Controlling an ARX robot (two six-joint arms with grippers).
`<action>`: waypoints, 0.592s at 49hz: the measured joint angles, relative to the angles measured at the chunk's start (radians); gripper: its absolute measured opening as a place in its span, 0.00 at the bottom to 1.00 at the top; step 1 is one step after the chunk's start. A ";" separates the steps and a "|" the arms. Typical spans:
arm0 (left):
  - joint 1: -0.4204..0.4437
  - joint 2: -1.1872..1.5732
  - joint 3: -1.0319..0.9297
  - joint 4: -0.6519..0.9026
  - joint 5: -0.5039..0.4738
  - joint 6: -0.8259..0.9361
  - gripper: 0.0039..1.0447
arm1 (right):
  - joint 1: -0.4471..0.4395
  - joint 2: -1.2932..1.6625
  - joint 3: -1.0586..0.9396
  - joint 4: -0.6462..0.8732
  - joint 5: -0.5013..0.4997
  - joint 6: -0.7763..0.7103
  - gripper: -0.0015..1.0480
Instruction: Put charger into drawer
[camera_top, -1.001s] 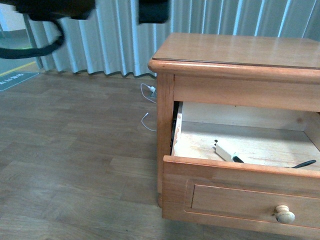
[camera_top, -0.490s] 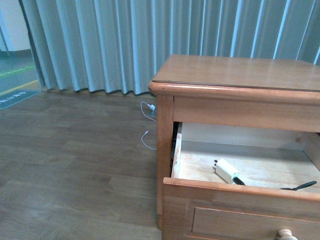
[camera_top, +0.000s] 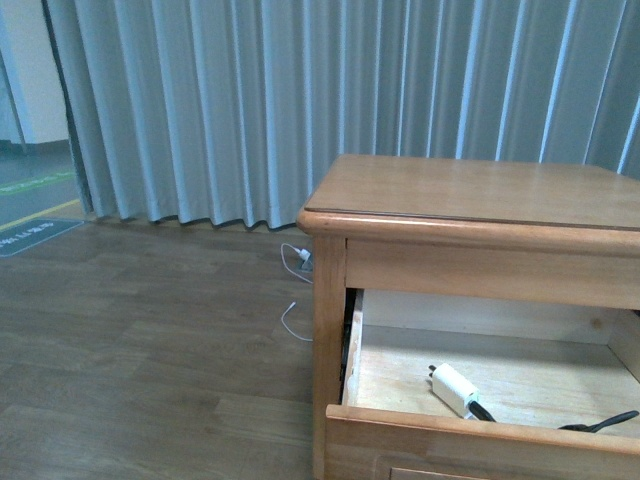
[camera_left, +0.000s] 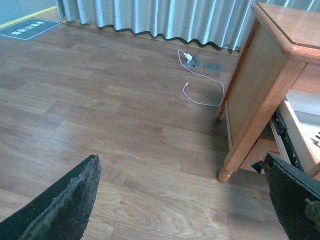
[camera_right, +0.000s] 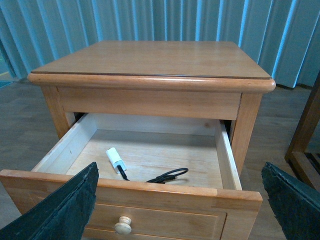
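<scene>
Front view: the charger (camera_top: 455, 388) is lying inside the pulled-out drawer (camera_top: 480, 433). Left wrist view: the left hand (camera_left: 180, 160) is hanging spread wide above the floor (camera_left: 100, 100). Right wrist view: the right hand (camera_right: 179, 169) is hovering, fingers apart, facing the drawer.

You have the drawer (camera_right: 165, 195) pulled well out, its light-brown front and small round knob (camera_right: 123, 225) facing the robot and its pale interior exposed. The charger (camera_right: 115, 159), a small white block, lies flat and angled on the drawer floor near the front wall. Its thin black cable (camera_right: 167, 176) curls across the floor beside it.
</scene>
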 joint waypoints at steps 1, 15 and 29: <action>0.005 -0.004 -0.004 0.011 0.004 0.005 0.93 | 0.000 0.000 0.000 0.000 0.000 0.000 0.92; 0.038 -0.185 -0.092 0.048 0.086 0.081 0.38 | 0.000 0.000 0.000 0.000 0.000 0.000 0.92; 0.038 -0.212 -0.124 0.048 0.086 0.089 0.04 | 0.000 0.000 0.000 0.000 0.000 0.000 0.92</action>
